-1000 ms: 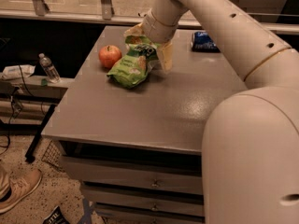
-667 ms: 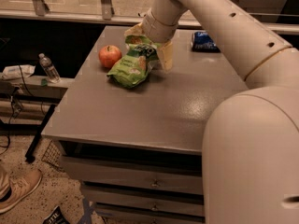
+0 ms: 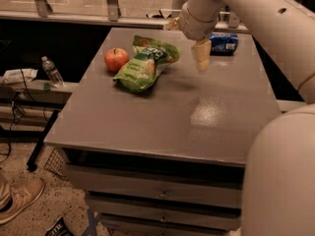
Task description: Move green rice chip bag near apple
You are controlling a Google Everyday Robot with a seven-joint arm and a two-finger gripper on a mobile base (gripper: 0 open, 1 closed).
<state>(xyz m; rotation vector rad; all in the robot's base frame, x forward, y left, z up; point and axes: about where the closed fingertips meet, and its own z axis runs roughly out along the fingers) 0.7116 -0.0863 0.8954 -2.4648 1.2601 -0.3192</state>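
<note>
The green rice chip bag [image 3: 146,63] lies crinkled on the grey table [image 3: 162,117], at its back left. The red apple [image 3: 116,59] sits just left of the bag, touching or almost touching it. My gripper [image 3: 187,39] hangs above the table, right of the bag and clear of it. It is open and empty, with one pale finger [image 3: 201,55] pointing down and the other finger [image 3: 172,24] out to the left.
A small blue snack packet [image 3: 224,42] lies at the table's back right, just behind the gripper. A water bottle [image 3: 51,72] stands on a low shelf to the left of the table. Drawers run under the table's front edge.
The gripper has let go of the bag and drawn back to the right and up. The bag now lies free beside the apple.
</note>
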